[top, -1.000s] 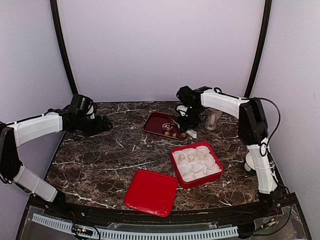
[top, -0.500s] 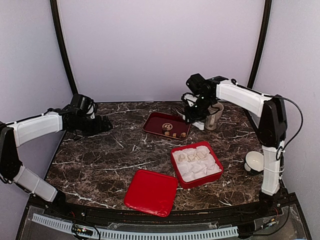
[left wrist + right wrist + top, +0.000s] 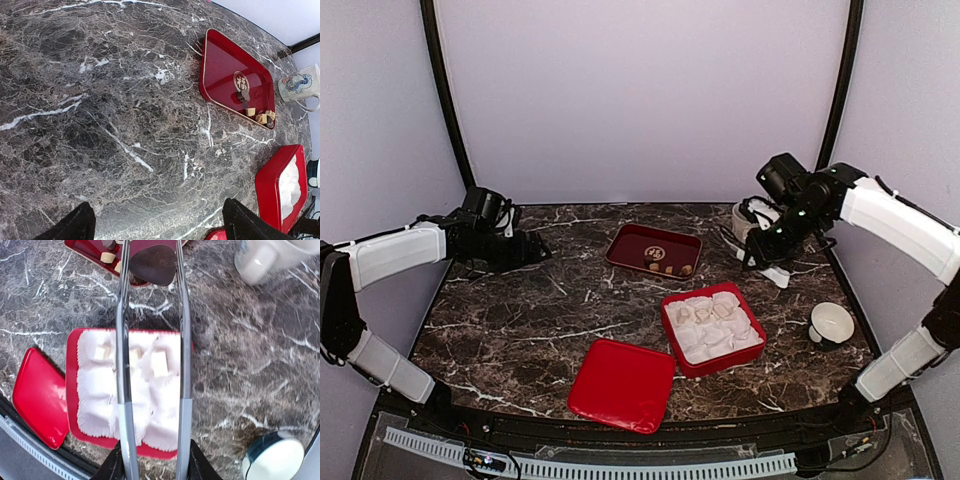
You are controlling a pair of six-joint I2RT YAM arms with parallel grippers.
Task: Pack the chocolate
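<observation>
Several small chocolate lumps [image 3: 665, 268] lie on a dark red tray [image 3: 640, 240]; they also show in the left wrist view [image 3: 260, 117]. A red box [image 3: 669, 330] of white paper cups holds three pale chocolates [image 3: 159, 362]. My right gripper [image 3: 765, 255] is shut on metal tongs [image 3: 182, 340], in front of the mug and right of the tray. A dark brown lump [image 3: 152, 264] sits between the tongs' tips, above the table near the tray's edge. My left gripper [image 3: 535, 247] is open and empty, low over the far left of the table, as its wrist view [image 3: 160, 230] shows.
A red lid [image 3: 623, 384] lies at the front, left of the box. A patterned mug [image 3: 748, 222] stands behind my right arm. A white cup [image 3: 831, 322] stands at the right edge. Dark poles rise at both back corners.
My right arm has swung right with the tongs, from over the tray, past the mug, to the right of the tray. The left arm has hardly moved.
</observation>
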